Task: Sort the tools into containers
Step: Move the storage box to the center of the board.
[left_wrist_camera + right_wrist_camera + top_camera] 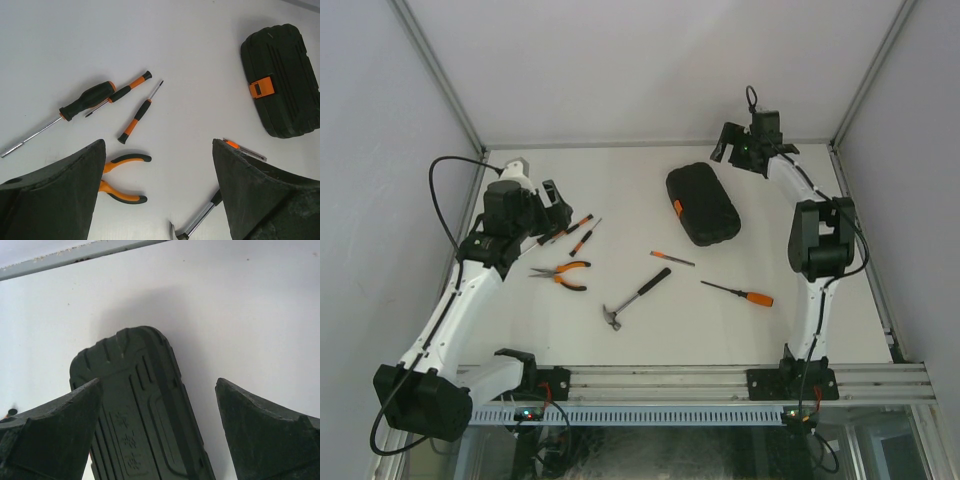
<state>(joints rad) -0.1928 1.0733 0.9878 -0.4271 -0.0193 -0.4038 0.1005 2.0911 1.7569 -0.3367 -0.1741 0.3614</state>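
Note:
The black case [702,204] lies shut at the back centre, its orange latch [262,87] facing left. Orange-handled pliers [563,273] and a black-handled hammer [635,298] lie on the table in front. An orange-handled screwdriver [738,292] and a small thin utility knife lie to the right. Three more screwdrivers [87,100] [127,90] [140,114] lie at the left. My left gripper [159,145] is open and empty above the screwdrivers at the left. My right gripper [157,382] is open and empty above the case's far end [140,415].
White walls with aluminium posts enclose the white table [620,180] on the left, back and right. A metal rail [720,380] runs along the near edge between the arm bases.

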